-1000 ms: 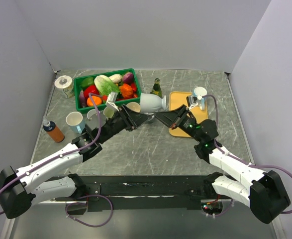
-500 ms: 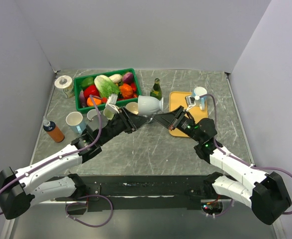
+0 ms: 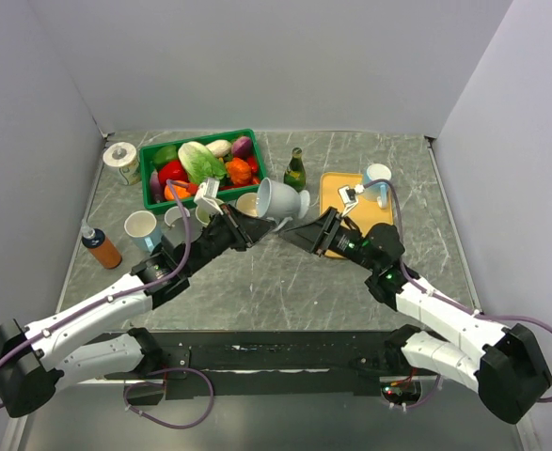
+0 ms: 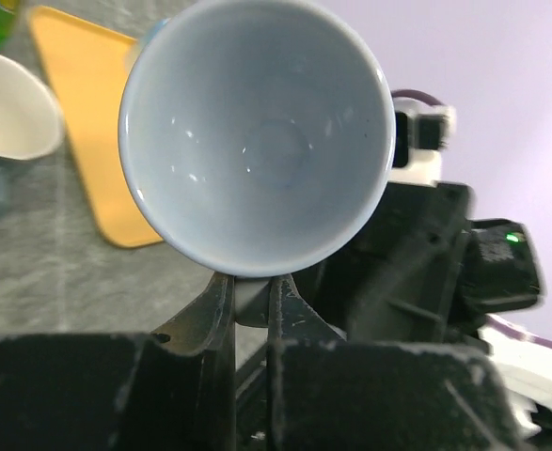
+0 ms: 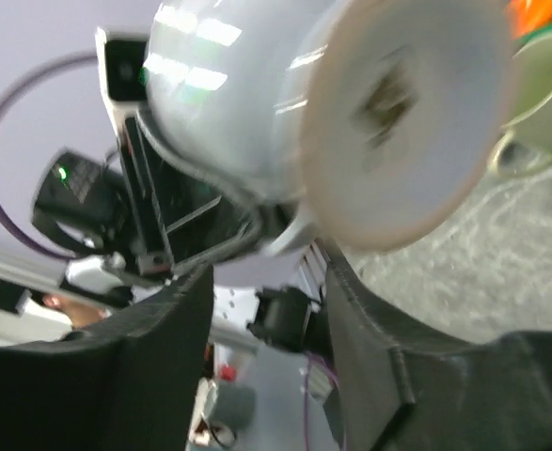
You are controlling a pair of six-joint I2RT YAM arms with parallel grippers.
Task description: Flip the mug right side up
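Observation:
A pale grey-blue mug (image 3: 280, 197) hangs tilted above the middle of the table, between my two grippers. My left gripper (image 3: 260, 224) is shut on the mug's handle; in the left wrist view the handle (image 4: 249, 299) is pinched just under the mug (image 4: 257, 132), whose open mouth faces that camera. My right gripper (image 3: 294, 231) stands open just right of the mug. In the right wrist view the mug (image 5: 257, 103) shows its flat base, above and apart from the spread fingers of the right gripper (image 5: 266, 277).
A green crate (image 3: 149, 188) of vegetables stands at the back left, a green bottle (image 3: 295, 169) behind the mug and an orange tray (image 3: 336, 186) to its right. Cups (image 3: 141, 228) stand left of the arms, with an orange bottle (image 3: 101, 248) and a tape roll (image 3: 120, 157).
My right gripper has opened and let go of the mug. My left gripper has shut on its handle, and the mug has tipped with its mouth turning upward and left.

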